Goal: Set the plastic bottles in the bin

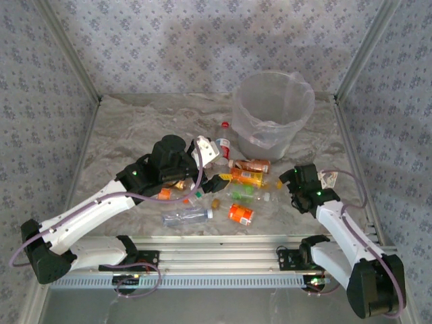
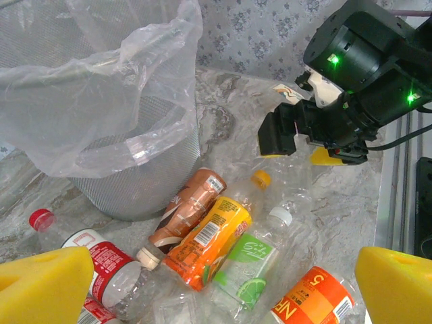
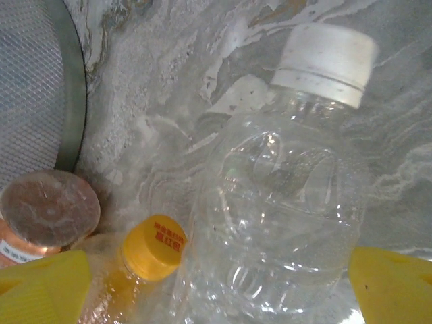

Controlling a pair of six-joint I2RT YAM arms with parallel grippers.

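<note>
The right claw (image 3: 217,287) is spread wide and empty, and a clear bottle (image 3: 283,202) is seen lying flat on the surface (image 3: 175,81) between its pads. The bottle's long axis runs away from the wrist, crosswise to the closing line, white cap (image 3: 329,62) leading, so a grasp across the body is judged ready. The bin (image 3: 30,88) stands just beyond, to the left in that view. The left claw (image 2: 219,283), likewise wide and empty, is held over an orange bottle (image 2: 206,239) and a green bottle (image 2: 246,270).
</note>
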